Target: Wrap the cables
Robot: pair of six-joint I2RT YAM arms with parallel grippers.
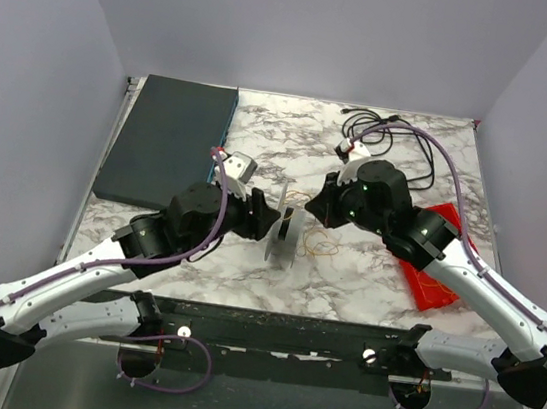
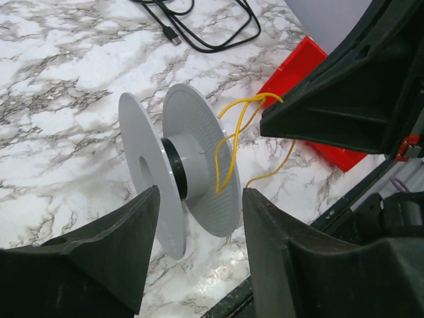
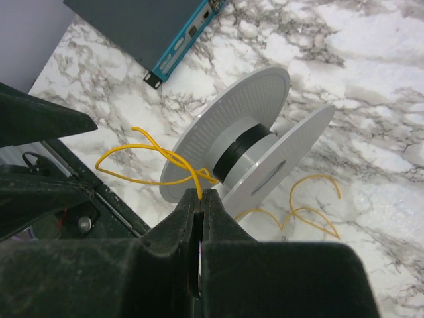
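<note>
While the right gripper [image 3: 200, 195] clamps the wire [image 3: 142, 140] at the spool [image 3: 248, 106], seemingly by its hub, loose loops lie on that side; the left gripper [image 2: 200, 193], fingers apart, faces the axle crosswise.

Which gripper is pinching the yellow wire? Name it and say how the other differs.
The right gripper: it is shut on the yellow wire just beside the grey spool. The left gripper is open and has no wire in it.
</note>
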